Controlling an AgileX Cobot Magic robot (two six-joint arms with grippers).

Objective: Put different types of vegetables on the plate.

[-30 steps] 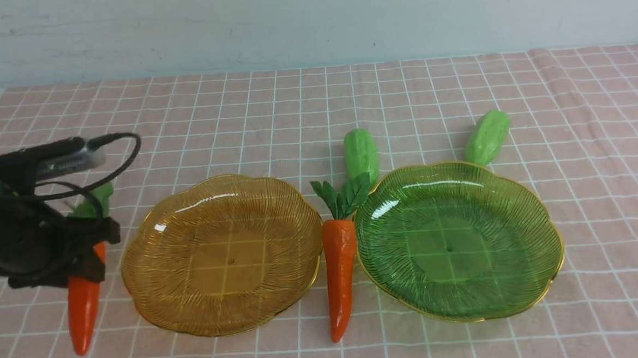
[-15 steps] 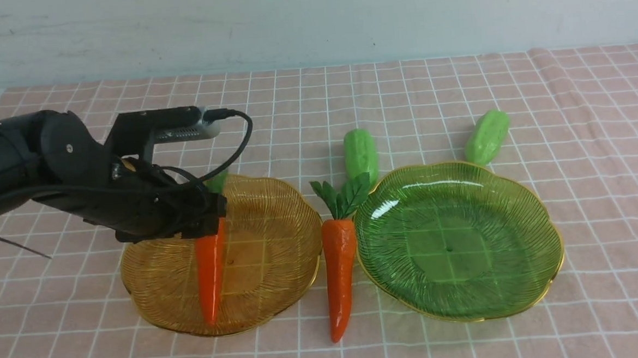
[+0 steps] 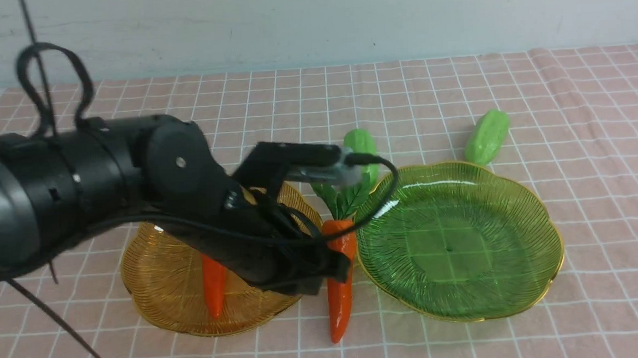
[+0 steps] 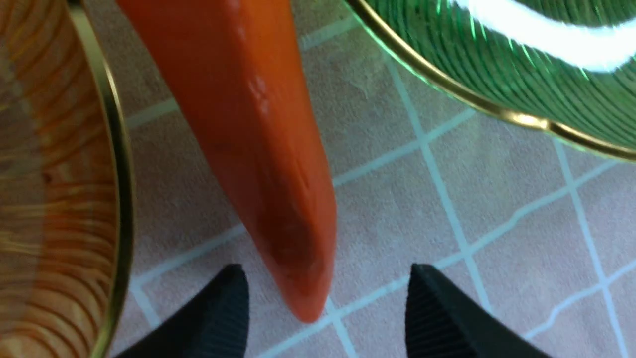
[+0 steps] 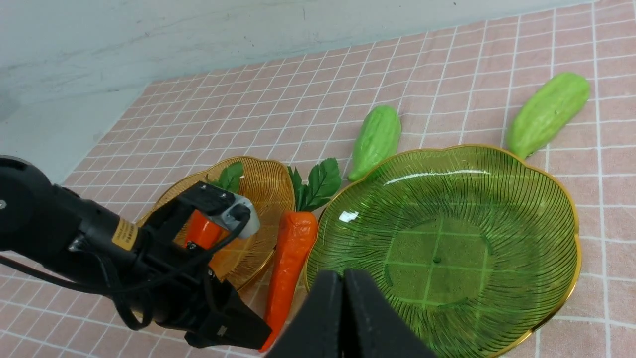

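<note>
Left wrist view alone: left pincer (image 4: 325, 278) agape, flanking carrot (image 4: 248, 124) tip.

tablecloth (image 3: 593, 104): pink, white grid | wall (image 3: 311, 21): pale, behind the cloth

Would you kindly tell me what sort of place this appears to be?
Probably a robot lab tabletop staged as a kitchen, not a real one: a toy carrot and gourd by a green plate on a checked cloth, a bare wall, and a black robot arm.
</note>
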